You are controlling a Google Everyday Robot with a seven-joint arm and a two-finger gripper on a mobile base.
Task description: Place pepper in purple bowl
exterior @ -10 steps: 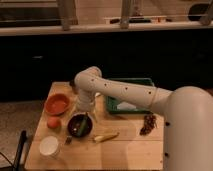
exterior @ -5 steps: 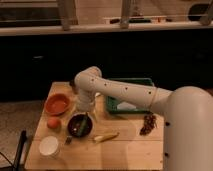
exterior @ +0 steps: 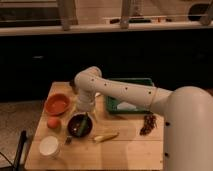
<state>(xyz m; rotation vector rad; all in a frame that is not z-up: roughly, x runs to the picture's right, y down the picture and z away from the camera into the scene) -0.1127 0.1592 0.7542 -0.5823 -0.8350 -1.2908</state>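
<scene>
The purple bowl (exterior: 75,131), very dark and almost black, sits on the wooden table (exterior: 125,150) left of centre. A slim green pepper (exterior: 83,123) shows inside the bowl, slanting up towards its far rim. My gripper (exterior: 86,113) hangs from the white arm right over the bowl's far edge, at the pepper's upper end. I cannot tell whether it touches the pepper.
An orange-red bowl (exterior: 57,104) and an orange fruit (exterior: 53,122) lie left of the dark bowl. A white bowl (exterior: 49,146) stands front left. A pale yellow item (exterior: 106,136), a reddish-brown cluster (exterior: 149,123) and a green tray (exterior: 131,84) lie to the right.
</scene>
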